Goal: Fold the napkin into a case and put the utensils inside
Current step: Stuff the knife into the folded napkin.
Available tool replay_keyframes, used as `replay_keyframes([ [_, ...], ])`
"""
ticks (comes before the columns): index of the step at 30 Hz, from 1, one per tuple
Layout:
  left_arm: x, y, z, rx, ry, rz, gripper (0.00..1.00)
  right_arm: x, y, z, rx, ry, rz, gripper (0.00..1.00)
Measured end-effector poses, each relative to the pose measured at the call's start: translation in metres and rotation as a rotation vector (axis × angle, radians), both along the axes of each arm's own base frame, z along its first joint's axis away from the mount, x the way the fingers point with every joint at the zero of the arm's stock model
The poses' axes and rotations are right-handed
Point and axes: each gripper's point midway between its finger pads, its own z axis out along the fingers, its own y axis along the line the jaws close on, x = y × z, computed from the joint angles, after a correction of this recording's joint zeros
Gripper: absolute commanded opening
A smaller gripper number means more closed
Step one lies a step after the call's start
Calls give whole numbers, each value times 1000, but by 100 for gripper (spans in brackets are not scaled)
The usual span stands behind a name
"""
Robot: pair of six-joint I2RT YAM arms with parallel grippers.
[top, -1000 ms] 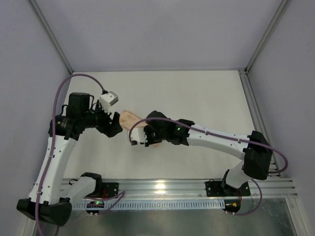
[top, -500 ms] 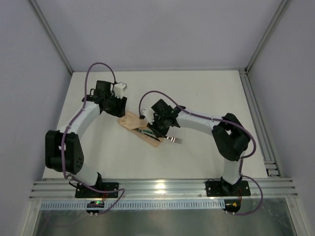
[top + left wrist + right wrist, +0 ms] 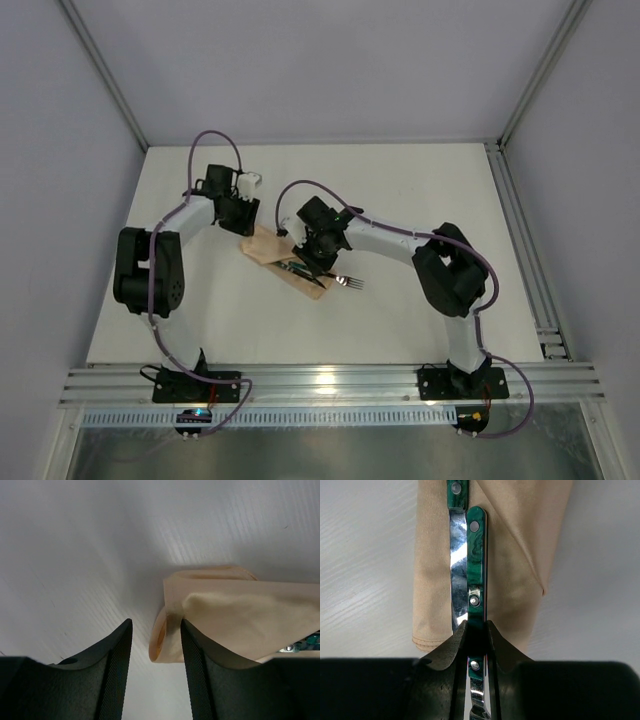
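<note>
The napkin lies folded as a narrow peach-tan case (image 3: 272, 250) (image 3: 432, 580) with a diagonal flap. My right gripper (image 3: 312, 256) (image 3: 477, 626) is shut on a green-handled fork (image 3: 476, 565). Its handle lies on the case and its tines (image 3: 351, 282) stick out past the case's near end. A knife (image 3: 458, 575) lies beside it, its green handle tucked further into the case. My left gripper (image 3: 244, 220) (image 3: 156, 625) stands open astride the case's far end. The rolled cloth edge (image 3: 167, 635) rests against the right finger (image 3: 202, 670), with a gap to the left one.
The white table (image 3: 420, 200) is bounded by an aluminium rail (image 3: 330, 380) along the near edge and a metal frame post (image 3: 520, 240) on the right. Grey walls close the back and sides.
Both arms have shifted their pose over the table. My left jaws have narrowed around the case's far end. The fork in my right gripper has slid slightly towards the case.
</note>
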Motion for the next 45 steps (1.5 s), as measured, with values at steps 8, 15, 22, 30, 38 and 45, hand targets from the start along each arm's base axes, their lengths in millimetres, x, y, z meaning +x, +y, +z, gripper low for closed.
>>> replay_keyframes([
  [8, 20, 1, -9, 22, 0, 3, 37, 11, 7, -4, -35, 11, -8, 4],
  [15, 23, 0, -23, 27, 33, 2, 25, 22, 15, -6, -45, 4, -22, 4],
  [22, 20, -5, -26, 4, 47, -20, 15, 38, 26, -4, -45, -10, -65, 4],
  [30, 14, -9, -31, -17, 55, -54, 14, 46, 33, -10, -38, -8, -113, 8],
  [38, 13, -11, -30, -29, 57, -63, 14, 56, 45, -9, 9, -35, -120, 50],
  [45, 12, -11, -28, -29, 50, -71, 13, 56, 36, -5, 6, -76, -135, 52],
])
